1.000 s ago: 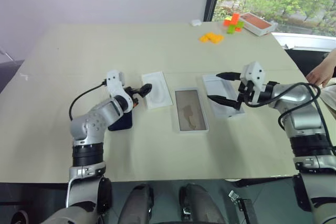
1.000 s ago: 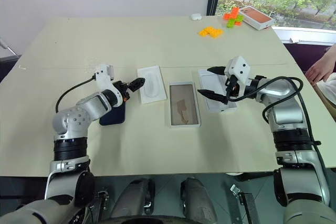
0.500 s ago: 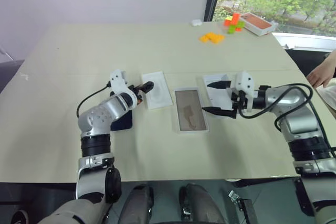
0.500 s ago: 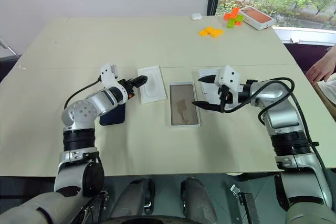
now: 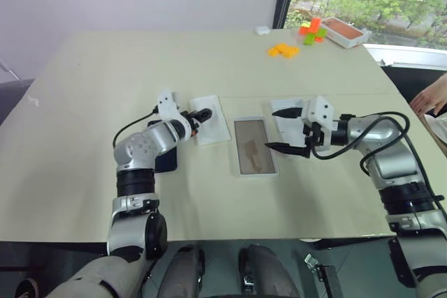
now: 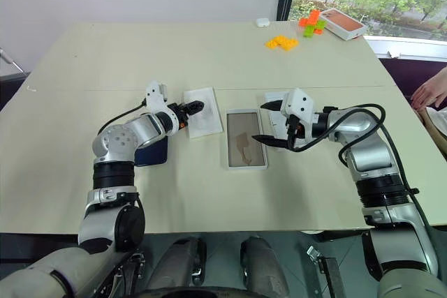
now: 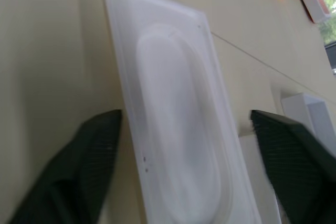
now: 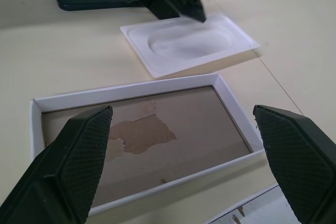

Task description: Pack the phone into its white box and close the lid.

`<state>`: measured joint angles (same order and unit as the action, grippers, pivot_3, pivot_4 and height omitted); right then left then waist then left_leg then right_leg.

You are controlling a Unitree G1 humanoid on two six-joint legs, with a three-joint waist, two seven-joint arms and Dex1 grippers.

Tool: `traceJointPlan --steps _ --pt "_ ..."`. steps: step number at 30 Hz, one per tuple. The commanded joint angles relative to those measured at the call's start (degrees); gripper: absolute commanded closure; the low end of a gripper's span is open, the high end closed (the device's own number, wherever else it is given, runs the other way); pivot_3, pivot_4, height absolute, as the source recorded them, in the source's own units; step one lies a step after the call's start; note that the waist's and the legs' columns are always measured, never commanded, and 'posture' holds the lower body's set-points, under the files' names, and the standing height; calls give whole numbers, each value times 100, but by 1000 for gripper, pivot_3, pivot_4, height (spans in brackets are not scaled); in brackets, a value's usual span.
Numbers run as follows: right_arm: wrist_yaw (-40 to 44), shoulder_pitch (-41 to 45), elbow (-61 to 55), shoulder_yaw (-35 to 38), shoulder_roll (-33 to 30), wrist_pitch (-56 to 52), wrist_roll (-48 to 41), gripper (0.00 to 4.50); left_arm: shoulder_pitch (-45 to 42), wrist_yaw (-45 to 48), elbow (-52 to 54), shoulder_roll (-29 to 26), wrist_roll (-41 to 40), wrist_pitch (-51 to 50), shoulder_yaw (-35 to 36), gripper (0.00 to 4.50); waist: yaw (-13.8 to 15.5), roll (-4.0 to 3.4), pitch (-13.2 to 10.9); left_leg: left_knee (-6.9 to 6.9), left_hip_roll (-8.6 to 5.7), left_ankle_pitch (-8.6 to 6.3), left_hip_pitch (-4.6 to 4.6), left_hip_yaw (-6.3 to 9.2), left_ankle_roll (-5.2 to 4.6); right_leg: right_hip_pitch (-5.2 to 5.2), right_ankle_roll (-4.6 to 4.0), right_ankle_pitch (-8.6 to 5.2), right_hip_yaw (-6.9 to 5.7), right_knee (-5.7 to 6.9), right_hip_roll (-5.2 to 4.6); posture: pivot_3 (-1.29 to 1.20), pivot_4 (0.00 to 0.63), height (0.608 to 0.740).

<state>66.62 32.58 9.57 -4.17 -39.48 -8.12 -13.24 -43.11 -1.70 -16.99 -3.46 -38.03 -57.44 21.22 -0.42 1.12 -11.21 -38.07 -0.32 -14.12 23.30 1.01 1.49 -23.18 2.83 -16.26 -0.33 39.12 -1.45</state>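
The dark navy phone [image 6: 152, 152] lies flat at the left, partly under my left forearm. To its right lies a thin white insert [image 7: 173, 129] with a rounded recess. My left gripper [image 5: 199, 115] hovers low over the insert's near end, open, with one finger [image 7: 94, 161] on each side of it. The white box [image 5: 253, 146] with its tan floor sits open in the middle. My right gripper [image 5: 274, 129] is open and empty above the box's right edge. The lid [image 5: 290, 118] lies just right of the box, partly under that gripper.
Orange blocks [image 5: 281, 50], orange and green blocks [image 5: 311, 29] and a white box with a red top [image 5: 342, 31] sit at the table's far right corner, with a small white object [image 5: 261, 30] nearby. A person's hand [image 5: 433, 94] shows at the right edge.
My left gripper has moved forward and right, off the phone's side and onto the insert's near end. My right gripper has swung left from over the lid to the box's right edge.
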Motion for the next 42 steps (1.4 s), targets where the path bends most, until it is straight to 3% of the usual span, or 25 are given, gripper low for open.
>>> traceJointPlan --steps 1,4,5,11,20,24,33,42 --pt "-54 133 -169 93 3 101 -25 0 -90 -54 -27 83 -75 -137 39 2784 -1 0 0 0 0 0 0 0 0 0 0 0 0 -1 0 0 150 740" --pt "-63 136 -192 94 3 96 -30 0 -62 -83 -32 114 -121 -165 155 4403 -7 2 -1 0 0 0 1 0 0 0 0 0 0 -1 0 0 150 740" --pt "-67 140 -194 94 4 94 -31 0 -69 -137 -53 142 -167 -186 247 4464 -7 2 -1 0 0 0 1 0 0 -1 0 0 0 -1 0 0 150 740" --pt "-111 156 -177 109 -4 73 -32 0 -144 -235 -57 55 -428 -459 634 4464 -32 2 -1 2 2 0 -1 1 1 -2 0 0 0 0 2 0 150 740" --pt "345 69 -91 483 -309 -467 -601 0 -346 -150 932 -296 -883 -1782 497 4464 14 5 -3 2 0 0 5 3 2 -4 1 0 -1 -3 0 0 150 740" --pt "689 -129 -56 537 -618 -329 -623 0 -456 -294 1283 29 -1022 -2320 437 4464 79 6 -4 2 -4 0 6 4 2 -2 2 0 -1 -10 -4 0 150 740" --pt "497 -32 115 543 -567 -171 -531 0 -186 -501 1824 961 -819 -2820 50 4464 69 6 -4 7 -2 1 3 4 4 -2 3 0 -1 -9 1 0 150 740" --pt "366 -86 132 514 -530 -33 -471 0 30 -548 2076 1158 -299 -2690 -443 4464 89 7 -4 7 -3 1 4 3 5 -3 5 -1 0 -9 1 0 150 740"
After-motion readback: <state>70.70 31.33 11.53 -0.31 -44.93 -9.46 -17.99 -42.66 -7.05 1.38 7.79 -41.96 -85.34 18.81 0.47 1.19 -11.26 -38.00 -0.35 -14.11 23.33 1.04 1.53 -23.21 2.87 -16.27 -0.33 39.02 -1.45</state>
